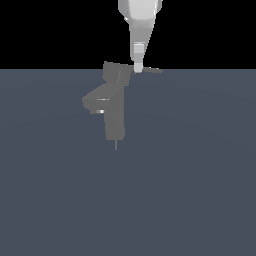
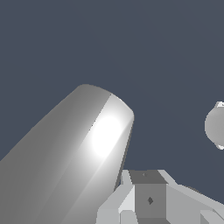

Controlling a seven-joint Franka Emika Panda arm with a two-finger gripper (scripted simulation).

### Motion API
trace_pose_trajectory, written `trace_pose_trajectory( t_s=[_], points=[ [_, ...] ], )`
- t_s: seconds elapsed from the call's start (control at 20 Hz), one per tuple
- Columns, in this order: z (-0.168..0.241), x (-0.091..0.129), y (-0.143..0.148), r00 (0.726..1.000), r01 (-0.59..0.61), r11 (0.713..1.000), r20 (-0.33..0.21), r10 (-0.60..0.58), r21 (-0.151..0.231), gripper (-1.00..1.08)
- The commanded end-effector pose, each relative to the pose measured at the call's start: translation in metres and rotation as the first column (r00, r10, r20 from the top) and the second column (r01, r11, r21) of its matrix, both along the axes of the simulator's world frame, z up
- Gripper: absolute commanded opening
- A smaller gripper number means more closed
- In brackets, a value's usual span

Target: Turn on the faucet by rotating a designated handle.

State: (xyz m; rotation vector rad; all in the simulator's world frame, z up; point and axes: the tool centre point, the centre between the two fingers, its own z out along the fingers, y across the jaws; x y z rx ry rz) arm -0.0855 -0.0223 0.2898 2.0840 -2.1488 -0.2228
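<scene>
Gripper at the faucet handle, grip state undetermined.

In the exterior view we find the faucet (image 1: 114, 107) standing on the flat blue-grey floor (image 1: 190, 175), a little toward the exterior view's left of centre, its upright body topped by a boxy cap and its short stubby spout angled out to the exterior view's left. We note the handle (image 1: 150, 70), a thin flat lever, running from the cap toward the exterior view's right and tapering to a point. The gripper (image 1: 138, 67) comes down from above, its pale tip meeting the lever just beside the cap. We cannot tell how far its jaws stand apart, nor whether they clasp the lever: the exterior view shows one narrow tip only, and the wrist view shows large pale grey rounded surfaces close to the camera that we cannot identify.
</scene>
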Motion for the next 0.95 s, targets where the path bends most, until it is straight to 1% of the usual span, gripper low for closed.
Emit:
trace_pose_trajectory(
  t_s=[0.0,0.9],
  points=[
    [-0.001,0.006,-0.014,1.0,0.014,1.0,0.005,-0.014,-0.002,-1.0],
    [-0.006,0.035,-0.054,1.0,0.026,1.0,0.007,-0.026,-0.002,-1.0]
  ],
)
